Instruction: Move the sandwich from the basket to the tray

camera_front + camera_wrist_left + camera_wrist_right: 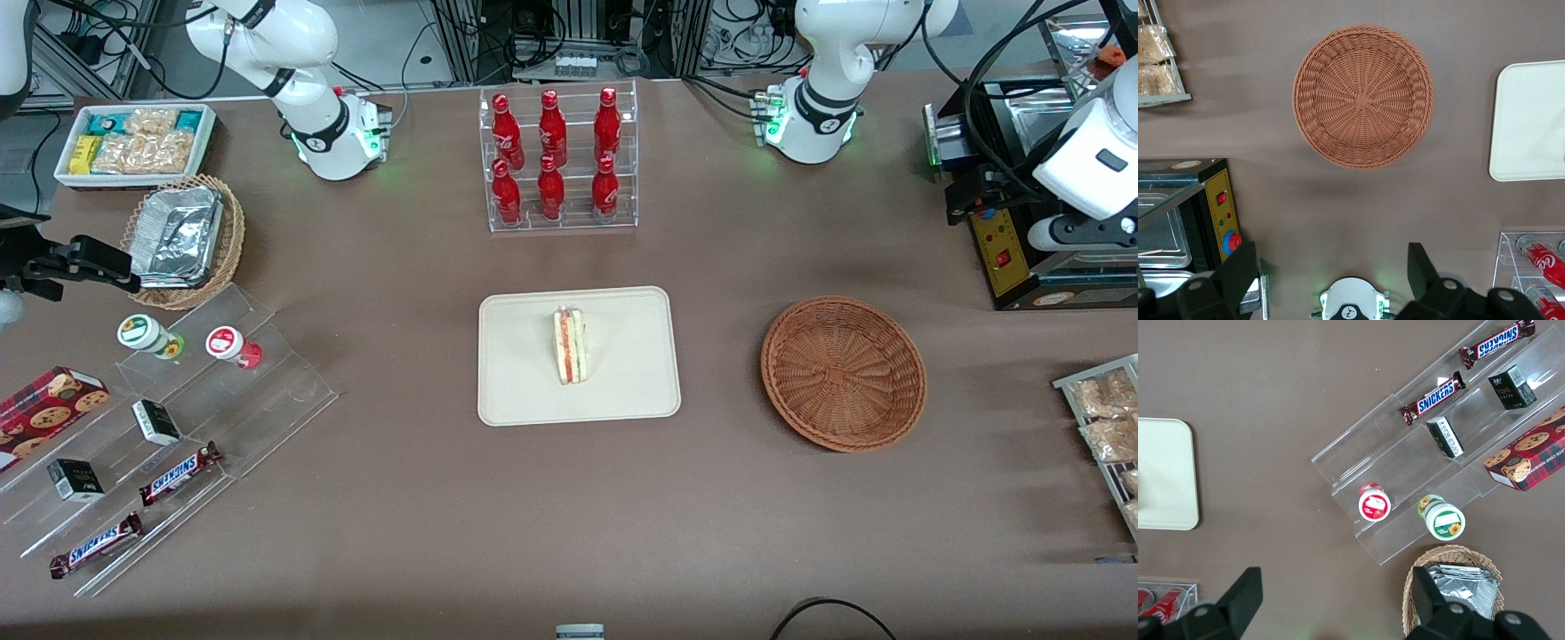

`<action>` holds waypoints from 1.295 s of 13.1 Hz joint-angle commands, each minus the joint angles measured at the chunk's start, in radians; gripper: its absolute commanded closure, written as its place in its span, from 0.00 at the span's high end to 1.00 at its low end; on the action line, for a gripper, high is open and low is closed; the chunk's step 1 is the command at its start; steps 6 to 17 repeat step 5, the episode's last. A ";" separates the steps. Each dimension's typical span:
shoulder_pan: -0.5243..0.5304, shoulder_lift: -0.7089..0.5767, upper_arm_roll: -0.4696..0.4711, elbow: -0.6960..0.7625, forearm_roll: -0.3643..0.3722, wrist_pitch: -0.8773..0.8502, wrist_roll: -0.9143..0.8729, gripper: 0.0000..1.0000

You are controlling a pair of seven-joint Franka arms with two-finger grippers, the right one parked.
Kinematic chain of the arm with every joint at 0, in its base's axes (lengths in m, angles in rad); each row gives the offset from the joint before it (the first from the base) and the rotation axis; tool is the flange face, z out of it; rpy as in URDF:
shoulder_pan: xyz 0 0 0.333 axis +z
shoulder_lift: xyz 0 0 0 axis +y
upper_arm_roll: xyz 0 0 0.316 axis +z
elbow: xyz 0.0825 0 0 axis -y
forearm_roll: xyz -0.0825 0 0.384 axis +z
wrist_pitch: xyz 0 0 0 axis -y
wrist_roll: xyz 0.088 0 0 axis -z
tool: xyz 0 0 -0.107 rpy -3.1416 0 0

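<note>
The sandwich (570, 347) stands on its edge on the cream tray (516, 391), cut side with red-orange and green layers toward the front camera. The reddish-brown wicker basket (843, 373) sits empty beside the tray, toward the working arm's end. My left gripper (1331, 273) is open and empty, held high above the table between its arm's base and the basket (1363, 97). Its dark hand (969, 191) shows in the front view, farther from the camera than the basket. A corner of the tray (1528, 120) shows in the left wrist view; the sandwich is out of that view.
A clear rack of red bottles (558, 160) stands farther from the camera than the tray. A black and yellow machine (1005, 249) and a rack of snack bags (1107, 427) stand at the working arm's end. Acrylic steps with snacks (160, 444) lie toward the parked arm's end.
</note>
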 commanded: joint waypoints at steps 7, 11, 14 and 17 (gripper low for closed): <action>-0.019 -0.017 0.027 0.005 -0.012 0.001 0.026 1.00; -0.019 -0.017 0.027 0.005 -0.012 0.001 0.026 1.00; -0.019 -0.017 0.027 0.005 -0.012 0.001 0.026 1.00; -0.019 -0.017 0.027 0.005 -0.012 0.001 0.026 1.00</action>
